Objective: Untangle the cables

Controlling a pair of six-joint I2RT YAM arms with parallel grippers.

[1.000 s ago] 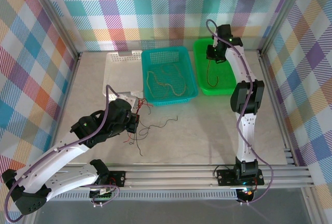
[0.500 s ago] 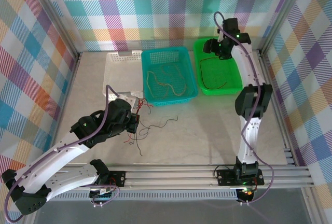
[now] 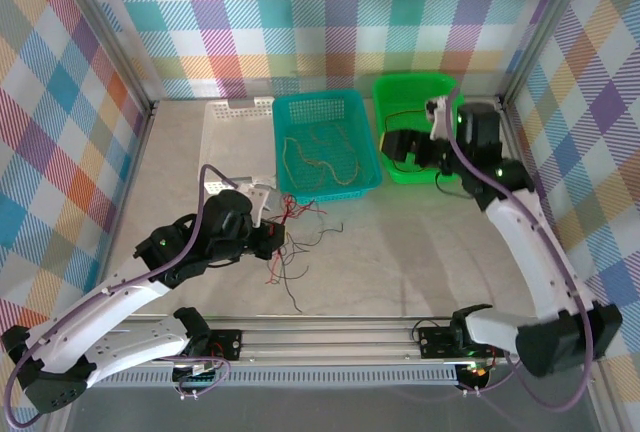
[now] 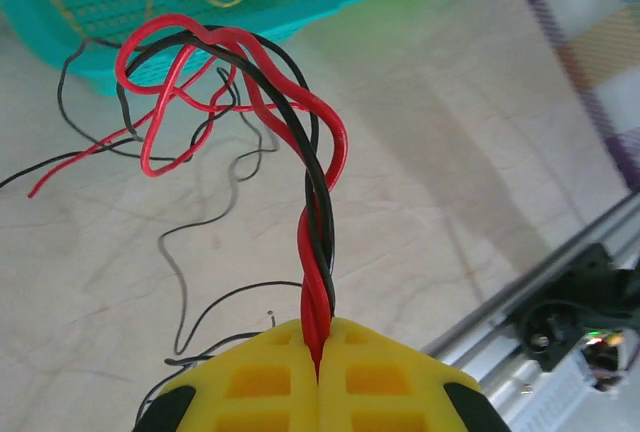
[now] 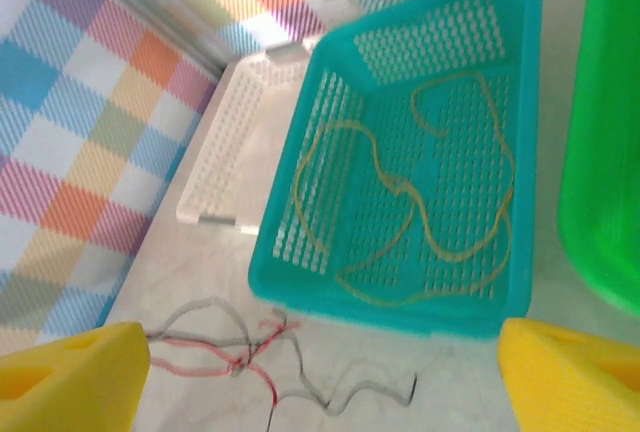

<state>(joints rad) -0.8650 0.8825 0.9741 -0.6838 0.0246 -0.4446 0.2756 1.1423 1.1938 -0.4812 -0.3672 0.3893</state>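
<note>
Two twisted cables (image 4: 318,202), red and black, sit pinched between your left gripper's (image 4: 320,340) closed fingers, their loose ends trailing on the table (image 3: 400,242) before the teal basket (image 5: 380,314). Your right gripper (image 5: 320,367) hangs wide open, empty.

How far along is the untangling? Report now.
Done: thin yellowish cables lie in the teal mesh basket. In hand: the left arm's fingers clamp a twisted red-and-black wire pair. Left: that twist and the thin wire tangle on the marbled table; the right arm's fingers are open, empty.
</note>
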